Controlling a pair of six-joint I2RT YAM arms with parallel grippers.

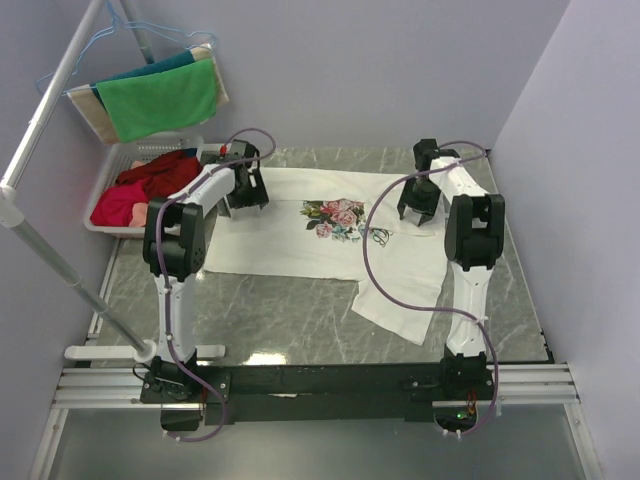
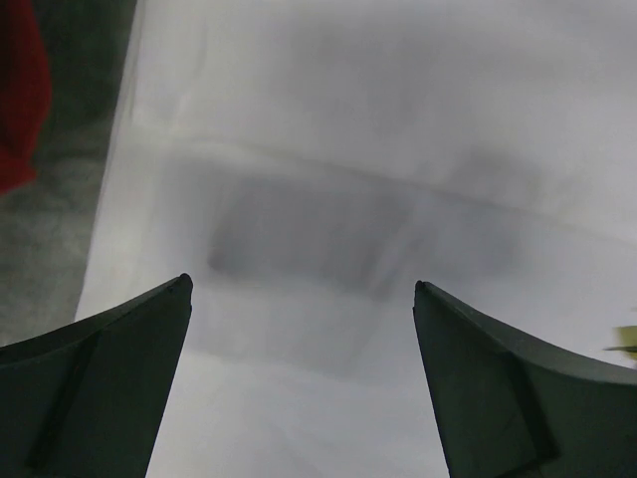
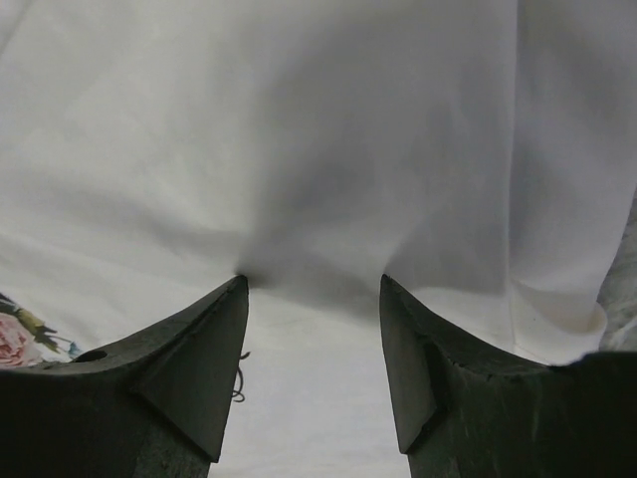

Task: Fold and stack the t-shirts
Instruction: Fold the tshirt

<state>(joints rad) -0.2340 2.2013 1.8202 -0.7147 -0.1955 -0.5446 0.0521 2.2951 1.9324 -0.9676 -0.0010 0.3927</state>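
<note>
White cotton covers much of the grey marble table point(image 1: 300, 312): one t-shirt point(image 1: 290, 250) lies partly folded across it, its far side turned over toward the middle, running left to right, with its rose print point(image 1: 335, 218) facing up near the middle and what looks like a sleeve point(image 1: 400, 300) reaching toward the near edge on the right. A long fold edge shows in the overhead view, cutting off the top of the print, but no finished folded rectangle sits anywhere on the surface, so I judge the folding to be under way: the shirt's far side is already folded over, while folding and stacking are not yet done. The left gripper point(image 1: 245, 195) hovers over the shirt's left end with its fingers spread wide; its wrist view shows only smooth cloth and a soft shadow between them, nothing pinched. The right gripper point(image 1: 418, 212) is low over the right end, past the print, its fingers apart by a moderate gap with the tips down at the fabric, which dips slightly there; it does not appear clamped on anything. Off the table's left side a white basket point(image 1: 108, 166) holds red garments point(image 1: 150, 180), and a green cloth point(image 1: 160, 98) hangs on the rack behind. Whether another shirt waits in the basket I cannot tell.
</note>
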